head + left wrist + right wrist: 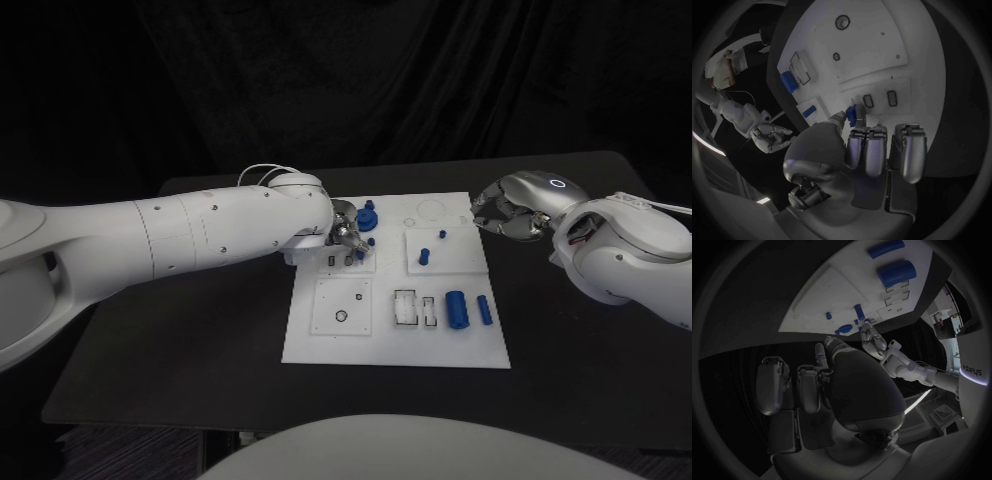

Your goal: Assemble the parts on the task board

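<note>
I had the left hand point(342, 236) over the task board point(397, 345), pinching what looked like a small blue part point(851, 115) above its slots. Right hand point(508, 212) hung curled, empty, off the board's far-right corner.

The white task board point(325, 335) lies flat mid-table. On it, toward 4 o'clock, a thick blue cylinder point(456, 309) and a thinner blue rod point(485, 310) lie side by side. Toward 12 o'clock a blue knobbed part point(368, 216) stands, a short blue peg point(424, 257) toward 2 o'clock.
</note>
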Robot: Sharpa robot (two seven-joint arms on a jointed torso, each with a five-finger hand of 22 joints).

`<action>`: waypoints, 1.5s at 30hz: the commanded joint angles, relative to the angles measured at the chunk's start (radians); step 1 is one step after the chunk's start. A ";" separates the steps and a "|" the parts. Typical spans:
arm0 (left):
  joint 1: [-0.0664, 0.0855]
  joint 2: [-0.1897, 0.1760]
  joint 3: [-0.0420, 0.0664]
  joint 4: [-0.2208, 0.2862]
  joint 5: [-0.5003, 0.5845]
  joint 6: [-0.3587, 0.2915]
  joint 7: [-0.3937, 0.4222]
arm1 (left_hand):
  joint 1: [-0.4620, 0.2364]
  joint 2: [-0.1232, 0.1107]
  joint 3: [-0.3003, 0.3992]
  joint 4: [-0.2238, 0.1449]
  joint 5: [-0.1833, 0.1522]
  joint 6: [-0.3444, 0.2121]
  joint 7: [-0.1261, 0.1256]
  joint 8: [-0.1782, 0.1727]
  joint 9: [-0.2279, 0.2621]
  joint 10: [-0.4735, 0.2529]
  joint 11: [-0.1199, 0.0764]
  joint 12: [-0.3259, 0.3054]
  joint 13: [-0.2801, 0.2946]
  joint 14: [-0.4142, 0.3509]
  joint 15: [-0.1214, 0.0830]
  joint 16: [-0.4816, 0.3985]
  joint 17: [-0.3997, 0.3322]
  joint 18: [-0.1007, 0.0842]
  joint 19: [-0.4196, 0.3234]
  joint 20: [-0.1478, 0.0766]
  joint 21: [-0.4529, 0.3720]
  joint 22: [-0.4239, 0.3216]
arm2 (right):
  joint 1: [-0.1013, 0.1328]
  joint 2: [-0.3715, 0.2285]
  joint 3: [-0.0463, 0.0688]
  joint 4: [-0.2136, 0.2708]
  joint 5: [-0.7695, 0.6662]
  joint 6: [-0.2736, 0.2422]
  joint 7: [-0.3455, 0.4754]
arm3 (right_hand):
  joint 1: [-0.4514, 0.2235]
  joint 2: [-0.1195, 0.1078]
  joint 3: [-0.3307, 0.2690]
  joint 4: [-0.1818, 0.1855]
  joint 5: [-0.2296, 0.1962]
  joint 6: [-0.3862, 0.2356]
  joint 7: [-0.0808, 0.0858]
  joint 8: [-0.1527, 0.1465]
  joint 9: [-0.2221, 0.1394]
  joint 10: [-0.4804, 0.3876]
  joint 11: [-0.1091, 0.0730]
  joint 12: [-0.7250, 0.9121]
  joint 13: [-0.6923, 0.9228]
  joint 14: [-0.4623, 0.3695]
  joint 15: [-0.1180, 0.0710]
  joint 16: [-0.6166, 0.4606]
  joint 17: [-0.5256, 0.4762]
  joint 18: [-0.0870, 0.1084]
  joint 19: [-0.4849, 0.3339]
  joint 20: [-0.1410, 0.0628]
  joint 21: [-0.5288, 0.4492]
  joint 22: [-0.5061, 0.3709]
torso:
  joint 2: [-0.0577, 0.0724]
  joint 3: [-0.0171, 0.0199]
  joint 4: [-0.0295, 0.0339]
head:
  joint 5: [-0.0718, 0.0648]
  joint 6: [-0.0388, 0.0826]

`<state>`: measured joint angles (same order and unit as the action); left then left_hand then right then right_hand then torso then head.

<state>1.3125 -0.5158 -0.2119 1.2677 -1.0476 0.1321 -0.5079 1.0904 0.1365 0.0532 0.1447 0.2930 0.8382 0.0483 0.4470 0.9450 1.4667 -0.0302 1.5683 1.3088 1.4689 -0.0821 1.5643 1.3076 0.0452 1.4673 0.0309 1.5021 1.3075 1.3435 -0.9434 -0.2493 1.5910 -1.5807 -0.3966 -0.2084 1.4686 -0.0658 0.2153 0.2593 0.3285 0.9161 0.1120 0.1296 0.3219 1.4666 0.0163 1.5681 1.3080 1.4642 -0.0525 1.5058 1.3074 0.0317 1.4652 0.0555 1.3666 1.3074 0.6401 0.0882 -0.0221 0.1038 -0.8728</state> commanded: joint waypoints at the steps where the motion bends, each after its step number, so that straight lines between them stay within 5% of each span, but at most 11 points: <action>1: -0.006 0.004 0.001 -0.001 0.002 0.005 0.022 | 0.011 -0.002 0.019 -0.007 0.016 0.011 0.000 -0.011 0.006 0.104 0.005 0.003 0.262 0.102 0.006 0.006 0.263 -0.005 0.001 0.006 -0.006 0.109 | -0.002 -0.002 0.001 0.003 -0.007 0.009 -0.020 | 0.006 0.001 0.003 0.002 0.006 -0.002 0.001 -0.005 -0.001 0.095 0.005 -0.003 0.254 0.090 0.004 -0.007 0.204 0.017 0.024 0.003 -0.005 0.197 | 0.000 -0.0004 -0.0001 | 0.001 0.000; 12: -0.013 0.000 0.001 0.000 0.002 -0.001 0.023 | -0.032 -0.058 0.200 -0.058 0.135 0.032 -0.001 -0.067 0.064 0.104 0.004 0.003 0.262 0.102 0.005 0.006 0.263 -0.005 0.001 0.004 -0.010 0.112 | -0.002 -0.005 0.001 0.004 -0.007 0.012 -0.023 | 0.006 0.002 0.004 0.003 0.007 -0.001 0.001 -0.005 -0.001 0.096 0.005 -0.003 0.255 0.090 0.005 -0.007 0.204 0.018 0.023 0.004 -0.007 0.197 | 0.000 -0.0008 0.0002 | 0.001 0.000; 23: -0.015 -0.018 0.001 0.015 0.002 -0.028 0.020 | -0.087 -0.103 0.341 -0.103 0.188 0.049 -0.003 -0.092 0.118 0.104 0.002 0.003 0.262 0.102 0.004 0.006 0.263 -0.004 0.001 0.004 -0.014 0.115 | -0.002 -0.004 0.001 0.004 -0.007 0.016 -0.026 | 0.007 0.004 0.005 0.003 0.007 -0.001 0.002 -0.005 -0.001 0.096 0.006 -0.003 0.254 0.090 0.005 -0.008 0.203 0.018 0.023 0.004 -0.008 0.197 | -0.001 -0.0010 -0.0002 | 0.004 0.000; 34: -0.015 -0.071 0.001 0.059 0.002 -0.073 0.012 | -0.101 -0.112 0.364 -0.111 0.189 0.054 -0.003 -0.097 0.129 0.104 0.002 0.003 0.262 0.102 0.003 0.006 0.263 -0.004 0.002 0.003 -0.015 0.115 | -0.002 -0.007 0.001 0.003 -0.006 0.025 -0.031 | 0.007 0.004 0.006 0.003 0.008 0.000 0.002 -0.005 -0.002 0.095 0.006 -0.003 0.254 0.090 0.005 -0.008 0.203 0.018 0.022 0.004 -0.009 0.196 | -0.001 -0.0019 0.0008 | 0.014 0.000; 45: -0.015 -0.088 0.001 0.070 0.002 -0.064 0.013 | -0.129 -0.112 0.383 -0.107 0.145 0.054 0.000 -0.110 0.143 0.104 0.004 0.003 0.262 0.102 0.004 0.006 0.263 -0.003 0.000 0.004 -0.017 0.114 | -0.006 -0.007 0.001 0.002 -0.006 0.035 -0.033 | 0.007 0.005 0.007 0.003 0.008 -0.001 0.002 -0.006 -0.002 0.094 0.006 -0.003 0.253 0.090 0.005 -0.009 0.202 0.018 0.022 0.004 -0.010 0.196 | -0.002 -0.0016 0.0047 | 0.020 0.000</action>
<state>1.2998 -0.6040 -0.2122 1.3345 -1.0480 0.0775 -0.5020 0.9676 0.0244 0.4297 0.0385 0.4427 0.8884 0.0447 0.3404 1.0867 1.4667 -0.0301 1.5682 1.3086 1.4689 -0.0821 1.5643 1.3075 0.0452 1.4672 0.0309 1.4904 1.3074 1.3406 -0.9495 -0.2493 1.5918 -1.5807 -0.3744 -0.2224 1.4686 -0.0658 0.2181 0.2621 0.3324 0.9161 0.1120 0.1296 0.3209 1.4666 0.0162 1.5681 1.3075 1.4642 -0.0525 1.5027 1.3074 0.0317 1.4652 0.0555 1.3618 1.3073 0.6390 0.0865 -0.0195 0.1239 -0.8728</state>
